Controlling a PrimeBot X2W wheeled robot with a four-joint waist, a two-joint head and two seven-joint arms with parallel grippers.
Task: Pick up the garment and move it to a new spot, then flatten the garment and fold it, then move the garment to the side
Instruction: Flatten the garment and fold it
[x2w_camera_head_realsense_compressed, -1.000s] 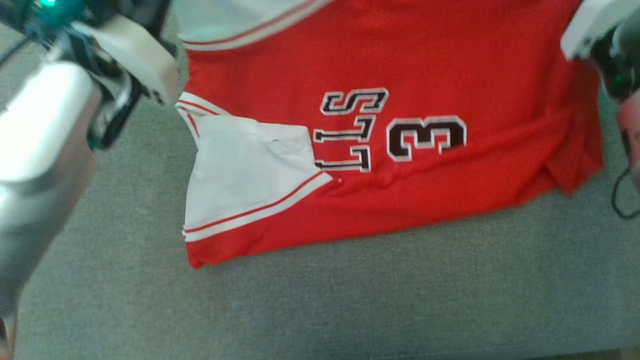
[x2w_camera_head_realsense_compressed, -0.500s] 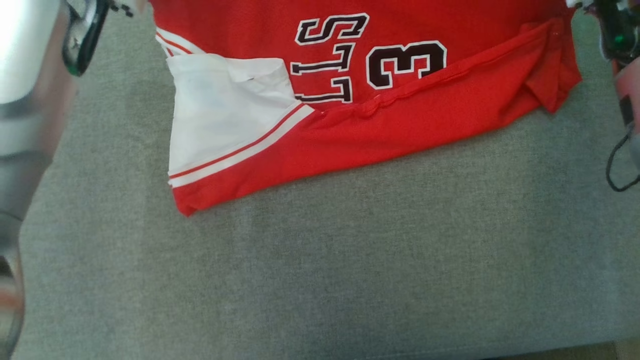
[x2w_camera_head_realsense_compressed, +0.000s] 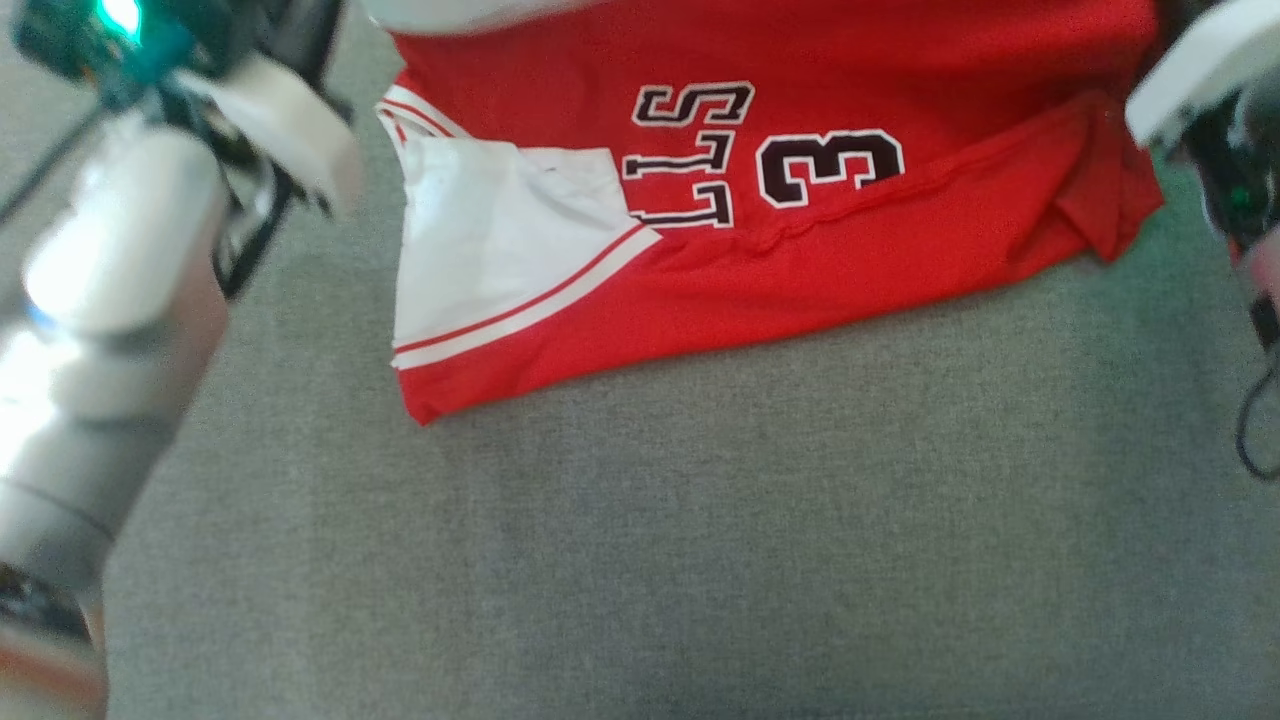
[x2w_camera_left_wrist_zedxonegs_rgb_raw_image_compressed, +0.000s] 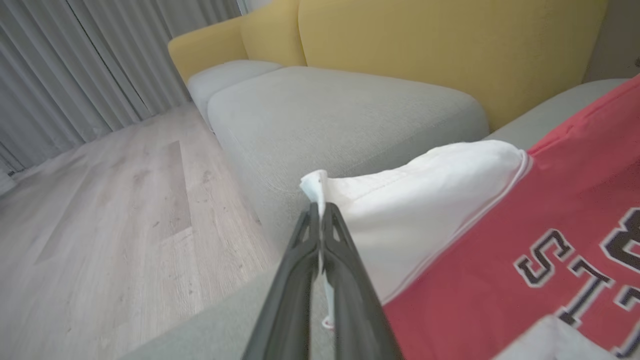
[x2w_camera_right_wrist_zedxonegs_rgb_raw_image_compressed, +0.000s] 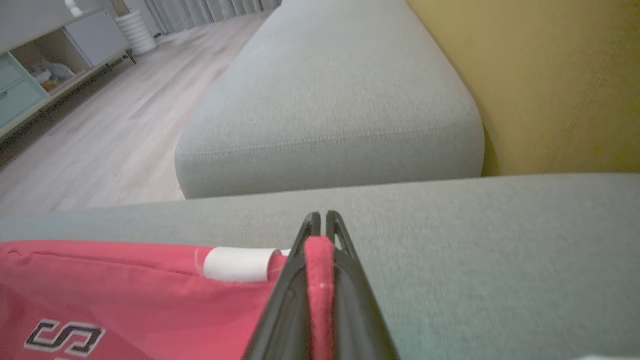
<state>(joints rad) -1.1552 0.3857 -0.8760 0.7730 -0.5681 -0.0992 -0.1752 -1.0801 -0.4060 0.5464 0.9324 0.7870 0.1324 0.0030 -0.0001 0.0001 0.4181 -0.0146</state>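
Over grey cushion (x2w_camera_head_realsense_compressed: 700, 560), red jersey (x2w_camera_head_realsense_compressed: 880, 260) stretched left-right, white trim (x2w_camera_head_realsense_compressed: 480, 250) leftward; both jaws clenched on edges.

In the head view the garment (x2w_camera_head_realsense_compressed: 800, 260) runs off the top edge, so its upper part is cut away. Its lettering (x2w_camera_head_realsense_compressed: 685, 150) is partly buried: a white panel (x2w_camera_head_realsense_compressed: 490, 240) overlaps the left ends of the lower letters, and a red fold hides the lower right of the numeral (x2w_camera_head_realsense_compressed: 800, 170). The left forearm (x2w_camera_head_realsense_compressed: 100, 330) at the left edge is a glare-washed blur (no detail readable). At the upper left of the right wrist view, the items (x2w_camera_right_wrist_zedxonegs_rgb_raw_image_compressed: 50, 72) in the shelf unit (x2w_camera_right_wrist_zedxonegs_rgb_raw_image_compressed: 95, 37) are too small to tell.
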